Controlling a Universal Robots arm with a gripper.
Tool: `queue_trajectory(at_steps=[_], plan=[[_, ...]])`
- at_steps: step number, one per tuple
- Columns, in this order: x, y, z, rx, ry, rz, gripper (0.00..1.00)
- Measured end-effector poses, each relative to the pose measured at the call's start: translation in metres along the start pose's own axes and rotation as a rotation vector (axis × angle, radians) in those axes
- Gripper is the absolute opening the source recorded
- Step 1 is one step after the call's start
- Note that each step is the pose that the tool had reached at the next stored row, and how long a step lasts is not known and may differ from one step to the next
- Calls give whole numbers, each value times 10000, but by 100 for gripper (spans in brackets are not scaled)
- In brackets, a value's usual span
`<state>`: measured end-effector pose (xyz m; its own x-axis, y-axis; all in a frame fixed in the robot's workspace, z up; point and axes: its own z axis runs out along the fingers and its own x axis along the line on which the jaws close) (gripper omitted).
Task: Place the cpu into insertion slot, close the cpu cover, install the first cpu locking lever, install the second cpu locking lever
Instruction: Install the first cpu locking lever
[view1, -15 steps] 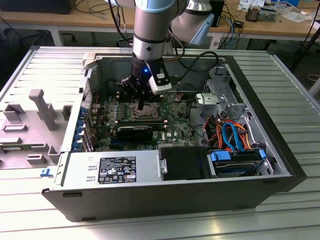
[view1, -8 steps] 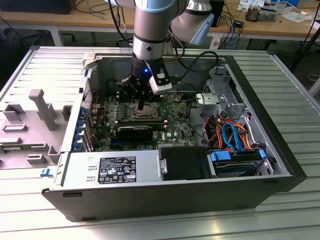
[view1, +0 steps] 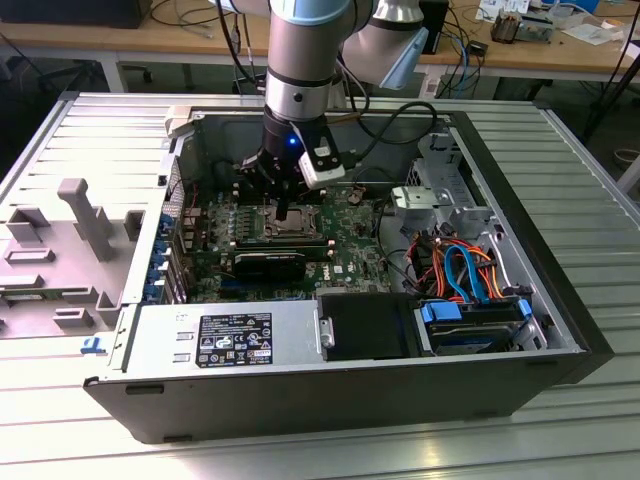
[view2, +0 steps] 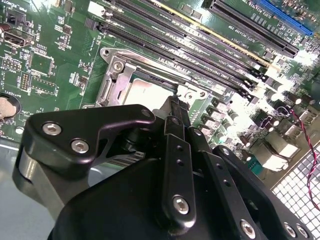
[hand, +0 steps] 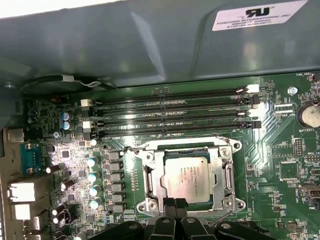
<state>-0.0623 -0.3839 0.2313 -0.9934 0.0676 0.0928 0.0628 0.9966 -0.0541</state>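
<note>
The cpu (hand: 186, 178) sits in the insertion slot (hand: 150, 176) on the green board (hand: 280, 150), inside the open computer case (view1: 560, 340) on the table (view1: 100, 130). The cpu cover (hand: 159, 161) lies closed around it, framing its metal top. The claw (hand: 171, 204) stands at the socket's edge, fingertips (view2: 172, 107) pressed together, gripping nothing. Memory slots (hand: 170, 112) run beside the socket.

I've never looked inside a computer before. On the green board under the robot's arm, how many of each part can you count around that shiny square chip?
cpu: 1
cpu cover, shut over the chip: 1
long black memory slots: 8
round coin battery: 1
Total: 11
</note>
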Motion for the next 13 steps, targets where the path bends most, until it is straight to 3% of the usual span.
queue_trajectory(at_steps=[13], plan=[[0,0,0,26,-15,-274,11]])
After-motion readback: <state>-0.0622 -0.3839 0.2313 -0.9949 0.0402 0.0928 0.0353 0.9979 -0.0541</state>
